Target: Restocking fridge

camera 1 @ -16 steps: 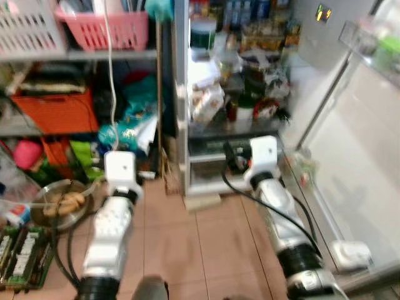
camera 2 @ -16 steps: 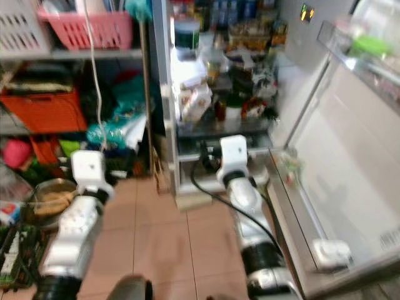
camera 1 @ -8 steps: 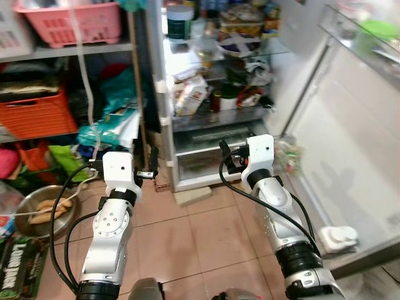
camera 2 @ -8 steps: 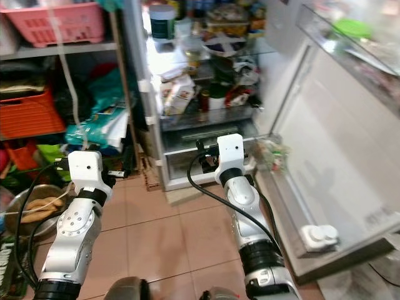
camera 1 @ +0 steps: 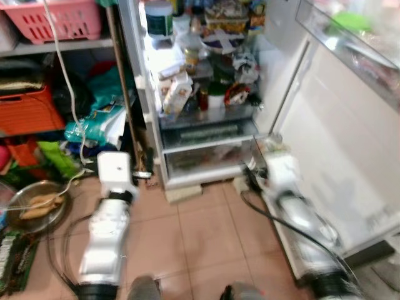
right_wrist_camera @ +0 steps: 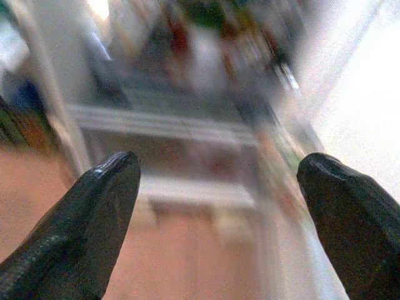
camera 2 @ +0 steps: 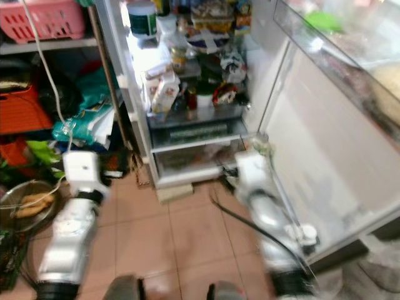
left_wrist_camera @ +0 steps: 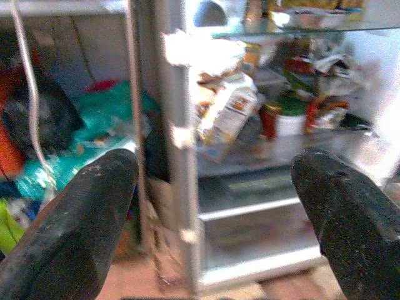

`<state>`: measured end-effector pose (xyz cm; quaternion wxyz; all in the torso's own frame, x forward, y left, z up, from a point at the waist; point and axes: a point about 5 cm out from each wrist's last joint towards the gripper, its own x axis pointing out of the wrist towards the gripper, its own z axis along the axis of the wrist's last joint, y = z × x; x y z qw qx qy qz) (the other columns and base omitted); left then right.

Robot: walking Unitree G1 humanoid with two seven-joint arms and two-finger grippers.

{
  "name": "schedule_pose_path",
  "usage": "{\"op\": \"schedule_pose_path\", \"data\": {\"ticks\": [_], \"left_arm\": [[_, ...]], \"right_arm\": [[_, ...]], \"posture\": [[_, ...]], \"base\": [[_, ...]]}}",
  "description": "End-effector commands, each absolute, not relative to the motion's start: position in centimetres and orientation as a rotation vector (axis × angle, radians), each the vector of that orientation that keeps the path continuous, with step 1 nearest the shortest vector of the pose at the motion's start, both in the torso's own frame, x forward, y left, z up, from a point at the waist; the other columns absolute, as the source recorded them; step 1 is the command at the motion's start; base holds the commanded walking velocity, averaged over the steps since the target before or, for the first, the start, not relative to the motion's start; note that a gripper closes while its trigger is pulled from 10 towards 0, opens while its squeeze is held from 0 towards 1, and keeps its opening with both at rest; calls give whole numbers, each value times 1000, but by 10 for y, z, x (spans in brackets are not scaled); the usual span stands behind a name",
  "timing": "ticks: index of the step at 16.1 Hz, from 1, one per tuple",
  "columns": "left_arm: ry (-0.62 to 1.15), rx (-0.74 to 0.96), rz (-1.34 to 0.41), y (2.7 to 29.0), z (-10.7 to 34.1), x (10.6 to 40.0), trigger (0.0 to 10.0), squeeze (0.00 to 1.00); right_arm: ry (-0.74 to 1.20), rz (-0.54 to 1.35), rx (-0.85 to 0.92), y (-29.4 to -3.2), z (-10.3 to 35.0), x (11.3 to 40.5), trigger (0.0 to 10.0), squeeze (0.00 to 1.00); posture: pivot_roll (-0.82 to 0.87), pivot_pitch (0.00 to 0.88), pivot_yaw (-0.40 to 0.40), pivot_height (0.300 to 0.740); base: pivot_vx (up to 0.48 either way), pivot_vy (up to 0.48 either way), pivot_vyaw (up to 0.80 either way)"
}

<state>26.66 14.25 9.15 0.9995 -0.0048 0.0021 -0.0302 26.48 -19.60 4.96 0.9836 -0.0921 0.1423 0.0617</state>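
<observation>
The fridge [camera 1: 206, 94] stands open ahead, its lit shelves crowded with cartons, jars and packets above a clear crisper drawer [camera 1: 206, 159]. Its door [camera 1: 350, 137] is swung wide on the right. My left gripper [left_wrist_camera: 212, 219] is open and holds nothing; it points at the fridge's left edge and lower shelves. In the eye views it hovers low at the fridge's left front corner [camera 1: 145, 165]. My right gripper [right_wrist_camera: 219, 219] is also open and empty, facing the drawer and the door hinge. Its arm [camera 1: 281, 181] is blurred, low by the door's inner foot.
A storage rack on the left holds a pink basket [camera 1: 62, 15], an orange crate [camera 1: 28, 109] and bags. A metal bowl of food [camera 1: 37, 206] sits on the tiled floor. A white cable [camera 1: 62, 69] hangs by the rack. A white object [camera 2: 306, 234] lies at the door's foot.
The view has swung and closed in, so the fridge sits more to the centre-left. My right arm has moved right toward the door foot and is blurred. Both grippers stay open.
</observation>
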Motion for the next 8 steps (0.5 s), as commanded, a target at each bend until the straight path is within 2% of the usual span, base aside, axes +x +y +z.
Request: {"op": "schedule_pose_path", "data": {"ticks": [1,5,8], "left_arm": [[0,12,-43,149,94,267,10000,0],[8,16,-56,147,93,268,10000,0],[8,15,-58,147,93,269,10000,0]], "right_arm": [[280,120,-179,-197,57,267,10000,0],[461,-78,-234,-242,44,258,10000,0],[509,-125,-232,-252,41,259,10000,0]], "posture": [[81,75,-29,740],[73,70,-26,740],[78,66,-26,740]], "base": [[0,0,0],[0,0,0],[0,0,0]]}}
